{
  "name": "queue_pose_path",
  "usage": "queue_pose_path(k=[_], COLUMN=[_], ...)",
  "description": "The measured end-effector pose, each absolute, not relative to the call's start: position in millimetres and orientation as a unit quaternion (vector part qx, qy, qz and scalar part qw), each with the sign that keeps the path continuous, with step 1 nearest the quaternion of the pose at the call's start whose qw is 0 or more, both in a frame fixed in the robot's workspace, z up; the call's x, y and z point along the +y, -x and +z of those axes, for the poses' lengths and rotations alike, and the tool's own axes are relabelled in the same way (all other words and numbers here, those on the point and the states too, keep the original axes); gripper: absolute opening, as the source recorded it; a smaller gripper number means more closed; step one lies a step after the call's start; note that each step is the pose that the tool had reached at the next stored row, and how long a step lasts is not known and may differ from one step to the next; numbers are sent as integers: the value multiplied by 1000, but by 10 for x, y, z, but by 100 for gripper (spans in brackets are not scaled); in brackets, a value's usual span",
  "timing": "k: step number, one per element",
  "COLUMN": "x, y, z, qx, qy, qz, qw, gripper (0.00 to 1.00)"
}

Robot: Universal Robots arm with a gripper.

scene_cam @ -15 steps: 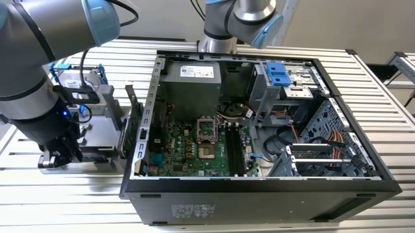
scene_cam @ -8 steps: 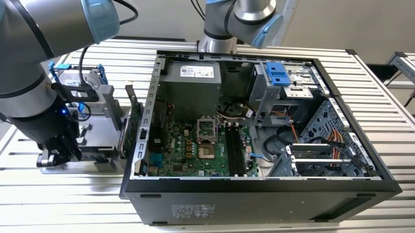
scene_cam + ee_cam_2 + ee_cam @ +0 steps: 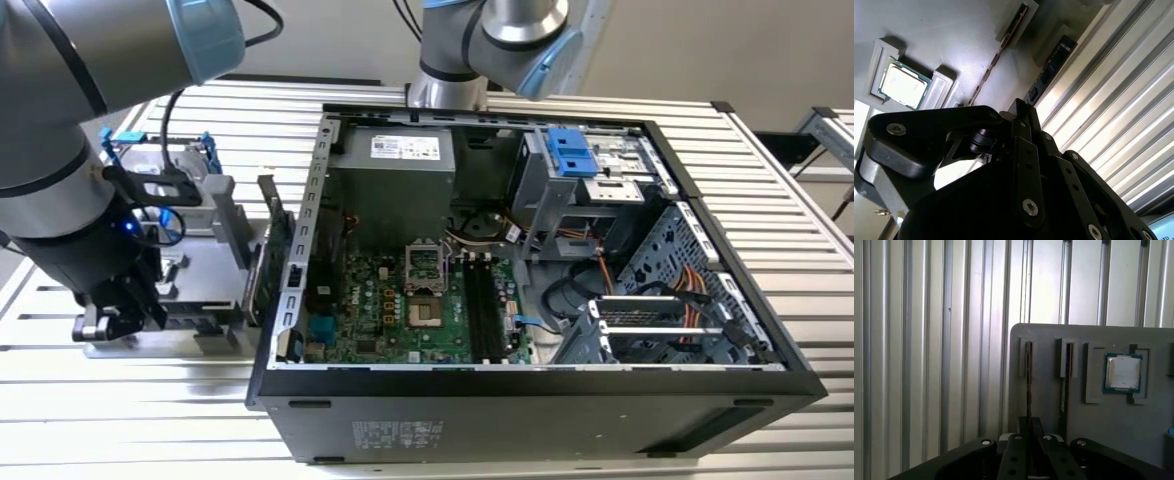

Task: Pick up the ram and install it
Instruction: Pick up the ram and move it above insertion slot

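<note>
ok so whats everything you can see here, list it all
computer case: one, black, open, mid-table
motherboard: one, green, inside the case
power supply: one, grey, inside the case
holder: one, grey, beside the case on the exterior view's left
ram sticks: two, dark, edge-on in holder slots
processor: one, silver, in a holder recess
table: one, silver, slatted, under everything
arm: one, grey with blue caps, at the exterior view's left
claw: one, black, over the holder, in line with one ram stick
</note>
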State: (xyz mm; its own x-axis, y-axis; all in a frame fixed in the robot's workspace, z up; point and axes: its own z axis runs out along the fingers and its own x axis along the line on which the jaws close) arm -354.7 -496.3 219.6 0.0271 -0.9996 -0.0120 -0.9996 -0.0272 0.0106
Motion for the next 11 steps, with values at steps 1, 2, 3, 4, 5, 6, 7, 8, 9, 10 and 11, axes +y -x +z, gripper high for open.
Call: queue_pose_path(k=[1,2,3,4,5,6,7,8,9,10,11], x=[-4963,-4963,-4963,-4963,-4963,-4963,-4963,-4963,-4963,-4963,-4963], y=[3547,3547,3547,3547,3547,3547,3547,3547,3547,3547,3547], z=[2199,2202,2206,2208,2210,2213,2216,2218,2221,2225,2227], qx=[697,698,698,698,698,698,698,698,699,699,700], qy=[717,717,716,716,716,716,716,716,715,715,714], qz=[8,8,8,8,8,8,8,8,8,8,8], qw=[0,1,0,0,0,0,0,0,0,0,0], gripper=[0,0,0,0,0,0,0,0,0,0,0])
